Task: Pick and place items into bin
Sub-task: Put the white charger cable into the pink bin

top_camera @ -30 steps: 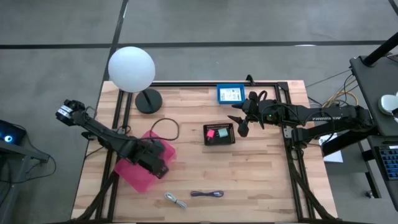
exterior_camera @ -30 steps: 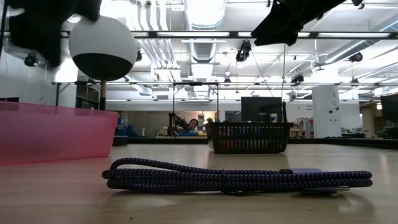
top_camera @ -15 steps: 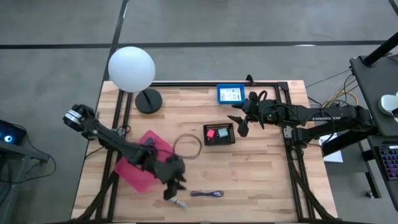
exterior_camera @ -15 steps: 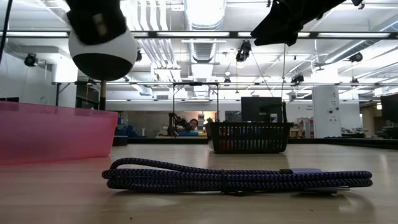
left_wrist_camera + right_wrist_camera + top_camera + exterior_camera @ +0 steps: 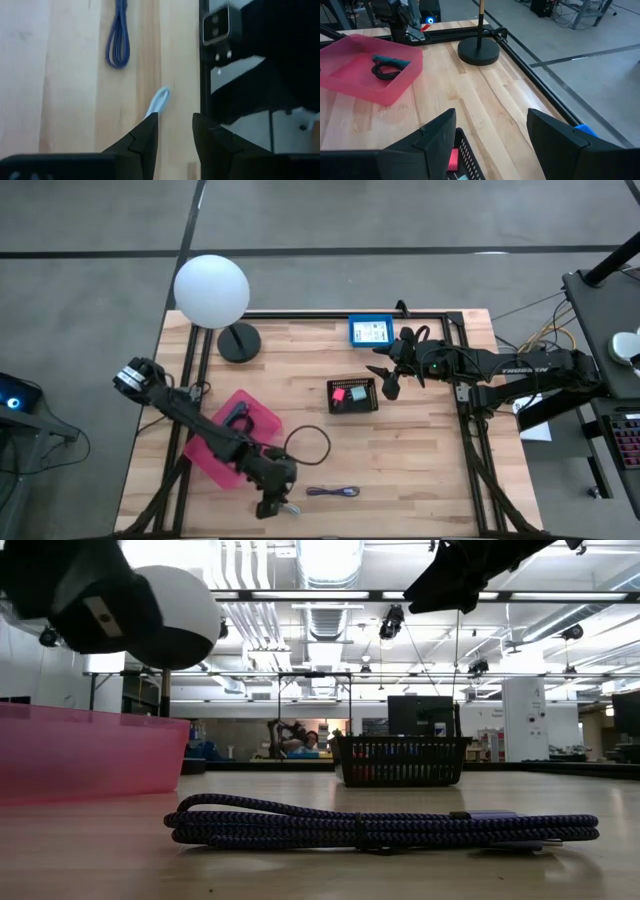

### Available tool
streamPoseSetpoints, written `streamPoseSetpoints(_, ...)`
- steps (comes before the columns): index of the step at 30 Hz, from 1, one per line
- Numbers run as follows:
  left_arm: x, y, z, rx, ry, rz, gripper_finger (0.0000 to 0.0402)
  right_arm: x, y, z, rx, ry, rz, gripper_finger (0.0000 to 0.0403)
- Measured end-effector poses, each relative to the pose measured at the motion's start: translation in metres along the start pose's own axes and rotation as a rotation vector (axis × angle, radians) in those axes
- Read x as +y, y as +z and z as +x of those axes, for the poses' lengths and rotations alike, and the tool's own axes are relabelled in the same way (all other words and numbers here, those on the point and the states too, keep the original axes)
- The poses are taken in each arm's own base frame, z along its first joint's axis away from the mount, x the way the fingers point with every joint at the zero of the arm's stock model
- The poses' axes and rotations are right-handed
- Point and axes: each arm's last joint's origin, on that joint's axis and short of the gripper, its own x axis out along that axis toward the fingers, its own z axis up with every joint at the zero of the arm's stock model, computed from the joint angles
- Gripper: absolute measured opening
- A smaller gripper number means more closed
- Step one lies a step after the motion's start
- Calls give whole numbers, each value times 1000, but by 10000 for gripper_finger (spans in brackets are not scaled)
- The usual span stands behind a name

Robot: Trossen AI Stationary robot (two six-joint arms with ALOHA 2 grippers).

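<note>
My left gripper (image 5: 272,502) (image 5: 175,125) is open over the table's near edge, right at the grey-white coiled cable (image 5: 284,506) (image 5: 159,102), which lies flat on the wood just ahead of its fingertips. The purple cable (image 5: 333,492) (image 5: 380,825) (image 5: 118,35) lies a little to its right. The pink bin (image 5: 230,442) (image 5: 370,70) holds a black cable (image 5: 387,71) and a teal stick (image 5: 390,60). My right gripper (image 5: 388,385) (image 5: 492,125) waits open beside the black basket (image 5: 352,396), which holds a pink cube (image 5: 339,393) and a mint-green cube (image 5: 358,394).
The white globe lamp (image 5: 211,290) stands on its black base (image 5: 238,342) at the far left. A blue-framed card (image 5: 371,330) lies at the far edge. The black table frame (image 5: 202,75) runs close beside my left gripper. Bare wood lies between bin and basket.
My left gripper has swung from above the pink bin toward the table's near edge and to the right, ending at the grey-white cable. The arm's own black wire loop has travelled along with it. The items have stayed where they were.
</note>
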Motion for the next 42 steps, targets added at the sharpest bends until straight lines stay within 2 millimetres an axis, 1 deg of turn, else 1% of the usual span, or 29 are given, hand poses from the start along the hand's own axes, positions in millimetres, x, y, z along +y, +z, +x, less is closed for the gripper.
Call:
streamPoseSetpoints(3,-3,-7,1,32,10,57,104,0,0,0,0,0,-1,228)
streamPoseSetpoints(8,-1,-17,1,87,81,118,104,0,0,0,0,0,-4,228)
streamPoseSetpoints(12,2,-26,9,153,128,151,104,0,0,0,0,0,-3,228)
streamPoseSetpoints(17,8,-33,23,215,167,184,104,0,0,0,-1,0,-3,228)
streamPoseSetpoints(24,5,-30,39,232,169,257,104,0,0,0,0,0,-4,228)
streamPoseSetpoints(32,11,-36,57,274,199,252,104,0,0,0,0,-5,-10,228)
streamPoseSetpoints(39,13,-37,62,285,206,244,102,-1,0,0,-2,-26,-22,228)
streamPoseSetpoints(42,14,-38,62,286,208,243,86,-1,0,0,-2,-27,-24,228)
